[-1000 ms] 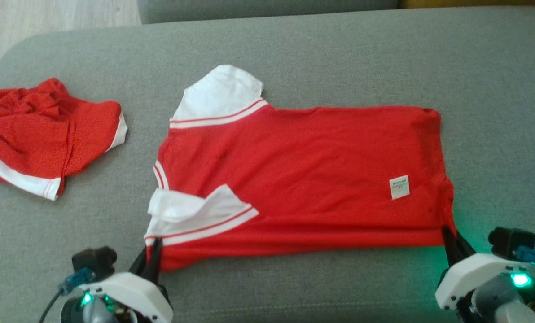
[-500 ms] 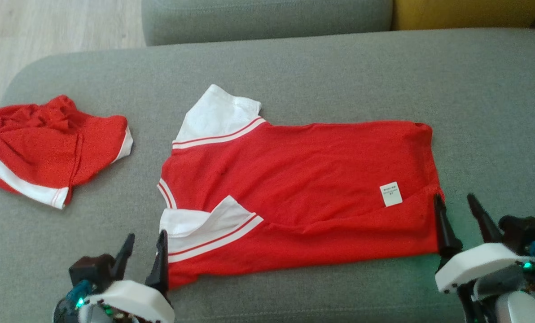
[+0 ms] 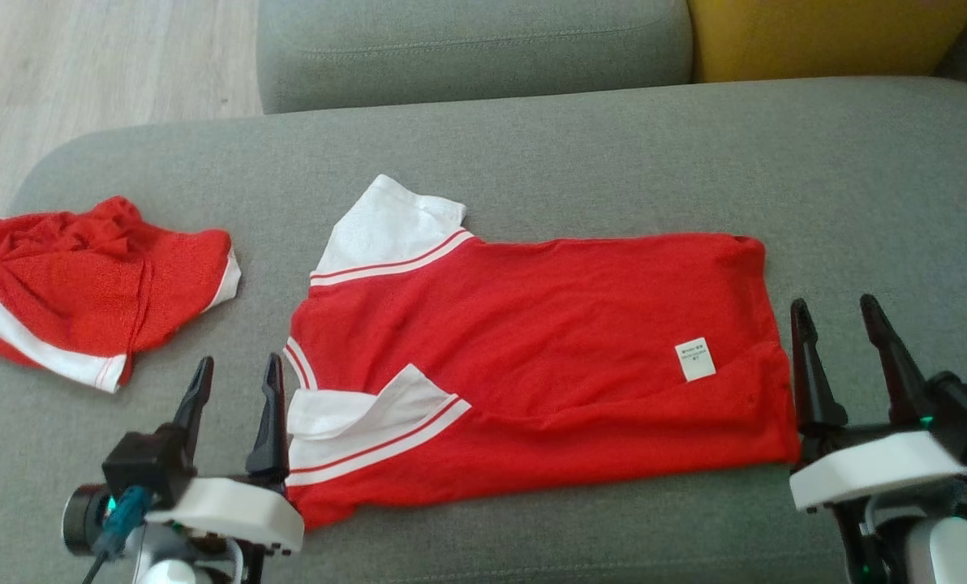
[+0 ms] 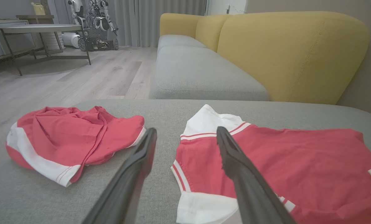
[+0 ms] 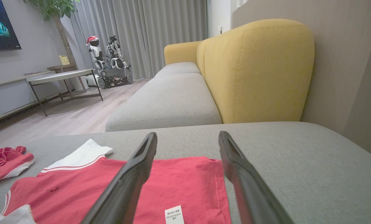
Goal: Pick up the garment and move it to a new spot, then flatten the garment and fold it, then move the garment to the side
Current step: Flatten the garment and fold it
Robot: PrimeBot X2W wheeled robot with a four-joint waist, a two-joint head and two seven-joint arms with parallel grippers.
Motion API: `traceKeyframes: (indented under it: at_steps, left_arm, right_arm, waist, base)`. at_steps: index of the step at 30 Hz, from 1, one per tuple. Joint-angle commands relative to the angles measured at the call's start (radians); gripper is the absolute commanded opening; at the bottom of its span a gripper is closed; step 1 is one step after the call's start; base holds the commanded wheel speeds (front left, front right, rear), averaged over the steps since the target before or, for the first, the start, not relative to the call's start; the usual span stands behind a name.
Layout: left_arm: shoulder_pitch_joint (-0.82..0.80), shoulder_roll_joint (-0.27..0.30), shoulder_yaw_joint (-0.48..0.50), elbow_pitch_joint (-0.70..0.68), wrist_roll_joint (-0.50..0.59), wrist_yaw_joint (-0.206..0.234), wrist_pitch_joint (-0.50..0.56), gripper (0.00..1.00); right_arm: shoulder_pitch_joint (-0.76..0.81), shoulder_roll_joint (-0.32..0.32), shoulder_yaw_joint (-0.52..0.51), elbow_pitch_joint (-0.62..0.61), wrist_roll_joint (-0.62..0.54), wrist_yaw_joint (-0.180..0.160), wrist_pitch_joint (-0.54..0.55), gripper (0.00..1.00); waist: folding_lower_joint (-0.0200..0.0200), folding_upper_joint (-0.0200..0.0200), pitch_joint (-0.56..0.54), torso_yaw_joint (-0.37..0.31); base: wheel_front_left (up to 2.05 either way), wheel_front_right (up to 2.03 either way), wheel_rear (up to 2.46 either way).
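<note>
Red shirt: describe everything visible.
Shirt: red, knit-looking, white sleeves with red-and-white striped trim, small white label near the hem. It lies spread flat on the grey cushion, neck end to the robot's left, hem to its right. Far sleeve sticks out; near sleeve is folded over the body. Slight wrinkles along the near edge. The open left gripper and right gripper flank it, holding nothing.
</note>
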Motion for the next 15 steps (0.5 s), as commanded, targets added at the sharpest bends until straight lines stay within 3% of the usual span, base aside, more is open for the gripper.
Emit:
traceKeyframes:
  at_steps: [1, 8, 15]
  left_arm:
    - [-0.051, 0.021, 0.033, -0.045, 0.008, 0.008, -0.002, 1.00]
    - [-0.084, 0.027, 0.033, -0.078, 0.010, 0.011, 0.000, 1.00]
    - [-0.292, 0.033, 0.008, -0.046, 0.001, -0.057, 0.021, 1.00]
  right_arm:
    - [-0.012, -0.009, 0.027, -0.044, 0.000, -0.001, -0.003, 1.00]
    - [-0.020, -0.009, 0.022, -0.069, 0.008, -0.001, 0.005, 1.00]
    - [-0.083, -0.009, 0.012, -0.091, 0.014, -0.001, 0.012, 1.00]
  waist:
    - [0.0000, -0.0001, 0.004, -0.001]
    - [0.0000, -0.0001, 0.044, 0.000]
    - [0.0000, -0.0001, 0.167, -0.006]
  base:
    - [0.00, 0.00, 0.00]
    - [0.00, 0.00, 0.00]
    - [0.00, 0.00, 0.00]
